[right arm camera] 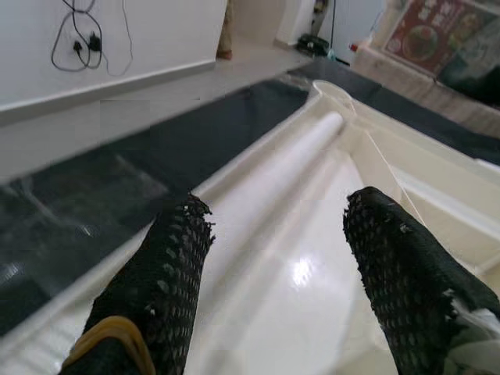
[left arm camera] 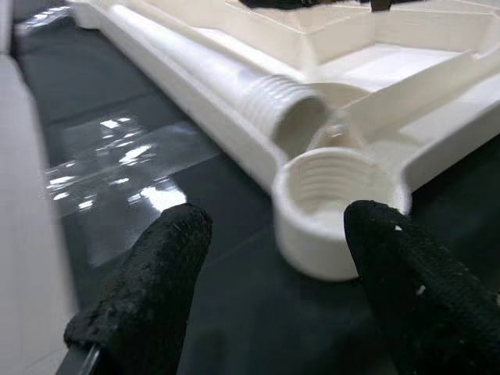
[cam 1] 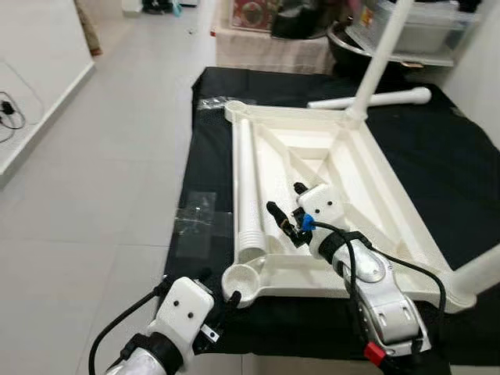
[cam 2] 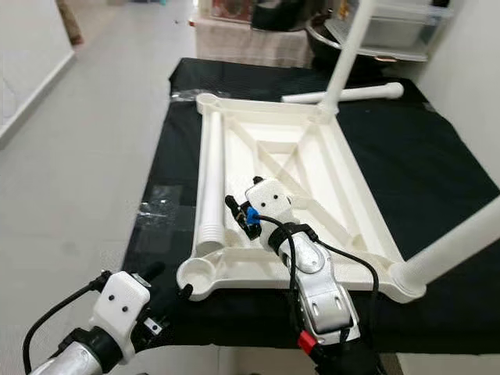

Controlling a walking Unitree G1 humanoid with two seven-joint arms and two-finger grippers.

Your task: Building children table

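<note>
A white children's table top (cam 1: 375, 199) lies upside down on a black mat (cam 1: 211, 164). One leg (cam 1: 380, 58) stands screwed into its far right corner, and another (cam 1: 478, 273) stands at the near right corner. A third leg (cam 1: 375, 99) lies on the mat behind. A loose leg (cam 1: 248, 183) rests inside the top along its left rim. My right gripper (cam 1: 287, 201) is open over the inside of the top, to the right of this leg. My left gripper (cam 1: 219, 287) is open, low beside the empty near left socket (left arm camera: 336, 187).
A sheet of clear plastic wrap (cam 1: 195, 223) lies on the mat's left edge. Pale tiled floor (cam 1: 101, 172) stretches to the left, with a cable (cam 1: 11, 109) by the wall. Boxes and a shelf (cam 1: 406, 31) stand behind the mat.
</note>
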